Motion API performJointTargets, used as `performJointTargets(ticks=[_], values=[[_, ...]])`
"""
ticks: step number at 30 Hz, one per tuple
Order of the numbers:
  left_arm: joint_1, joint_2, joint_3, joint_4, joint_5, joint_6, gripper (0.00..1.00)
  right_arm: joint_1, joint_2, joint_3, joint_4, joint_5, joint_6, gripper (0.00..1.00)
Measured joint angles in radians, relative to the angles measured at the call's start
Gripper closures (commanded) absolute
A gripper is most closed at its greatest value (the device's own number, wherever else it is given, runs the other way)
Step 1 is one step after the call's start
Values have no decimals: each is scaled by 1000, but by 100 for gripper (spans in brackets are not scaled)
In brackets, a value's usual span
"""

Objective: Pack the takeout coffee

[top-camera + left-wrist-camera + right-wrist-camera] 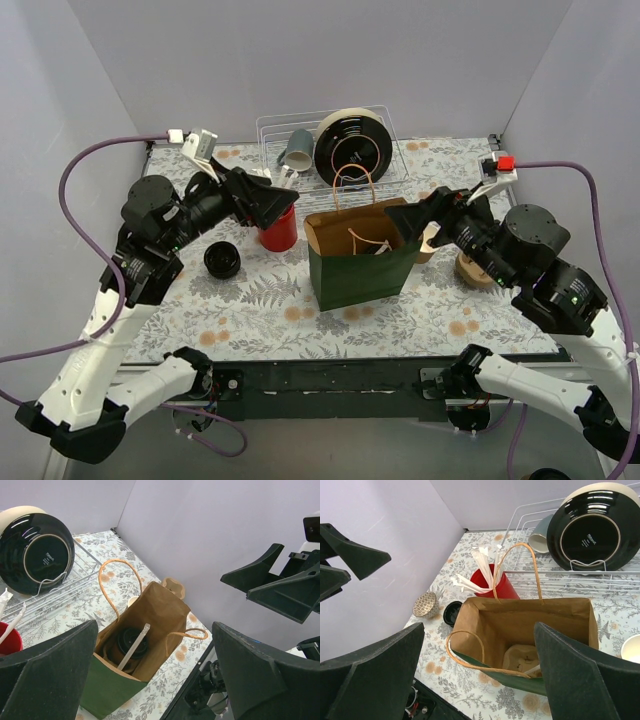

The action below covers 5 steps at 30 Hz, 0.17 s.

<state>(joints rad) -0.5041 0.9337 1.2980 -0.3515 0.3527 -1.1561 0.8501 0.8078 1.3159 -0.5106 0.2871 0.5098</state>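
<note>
Floral table bears bag, between both arms' fingers.

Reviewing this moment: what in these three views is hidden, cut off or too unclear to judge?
Top view: what lies in the bag, mostly hidden by its own walls.
Top view: brown item at right, largely covered by the right arm; unidentifiable.
Left wrist view: red cup, cut off by the left edge.
Right wrist view: white cup, cut off by the right edge.
</note>
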Motion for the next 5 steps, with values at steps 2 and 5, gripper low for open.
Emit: performJointTargets(ticks=[2, 5], values=[[0, -4, 0, 0, -2, 0, 2, 0, -4, -4, 11, 0, 0, 2], [0, -8, -1, 0, -4, -2, 2, 0, -4, -5, 19, -1, -1, 2]])
